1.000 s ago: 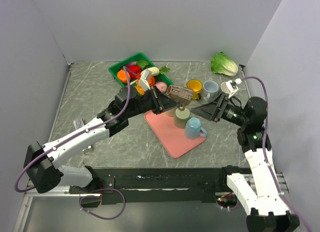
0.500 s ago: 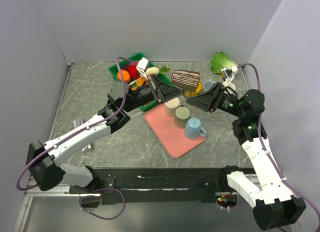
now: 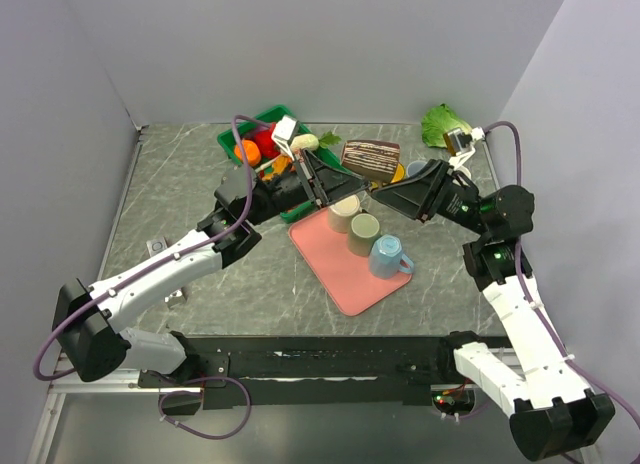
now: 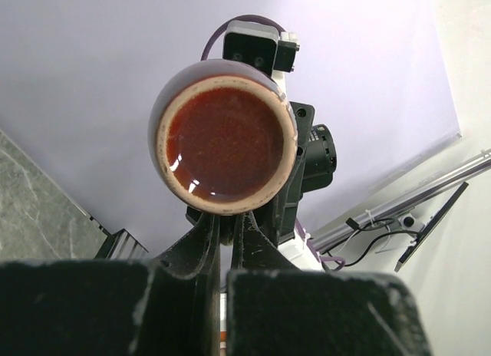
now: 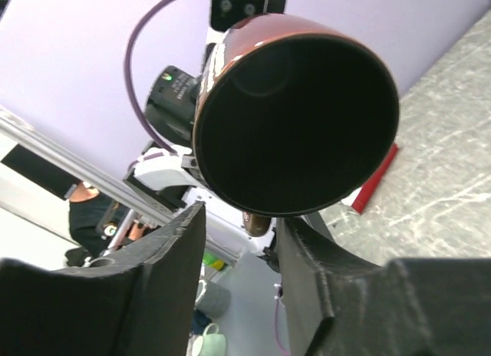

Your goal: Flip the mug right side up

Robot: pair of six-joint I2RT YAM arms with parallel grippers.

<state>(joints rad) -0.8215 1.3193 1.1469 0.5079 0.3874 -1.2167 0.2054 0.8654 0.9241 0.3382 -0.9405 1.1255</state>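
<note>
The left claw (image 4: 229, 227) was closed on the brown mug (image 3: 371, 157), its two fingers almost together under the mug's wall. Which part they pinched was hidden. The mug was held in the air above the surface (image 3: 200, 174), lying on its side. In the top view it appeared at 1 o'clock from the left claw and at 12 o'clock from the pink tray (image 3: 345, 274). Its glazed bottom faced the left wrist camera, and its dark mouth faced the right one. The right claw (image 5: 240, 222) was partly open, with its fingers closing, at 4 o'clock from the mug. The rim was just above the gap between them.
</note>
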